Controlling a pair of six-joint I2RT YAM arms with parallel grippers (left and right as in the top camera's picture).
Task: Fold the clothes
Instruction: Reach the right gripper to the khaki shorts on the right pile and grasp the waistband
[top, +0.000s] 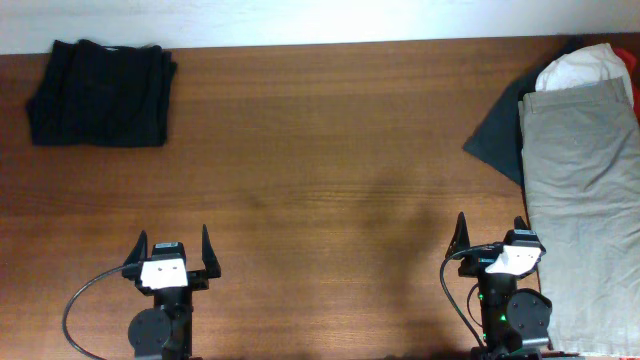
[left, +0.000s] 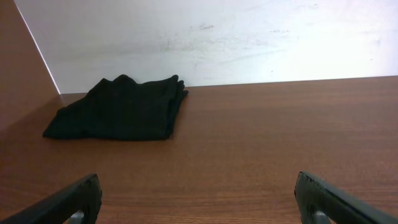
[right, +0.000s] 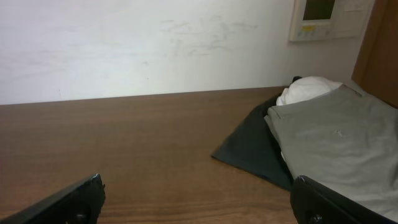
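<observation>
The black garment (top: 100, 92) at the table's (top: 320, 150) far-left corner seems folded; khaki trousers (top: 585, 200) at its right edge wait. Left gripper (top: 172, 241) and right gripper (top: 492, 229) stand spread.

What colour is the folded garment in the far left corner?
Black garment, best in the overhead view.

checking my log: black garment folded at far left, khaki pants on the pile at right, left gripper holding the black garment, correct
Not quite. The left gripper holds nothing: it is open, well short of the black garment, as the left wrist view shows. The rest stands.
</observation>
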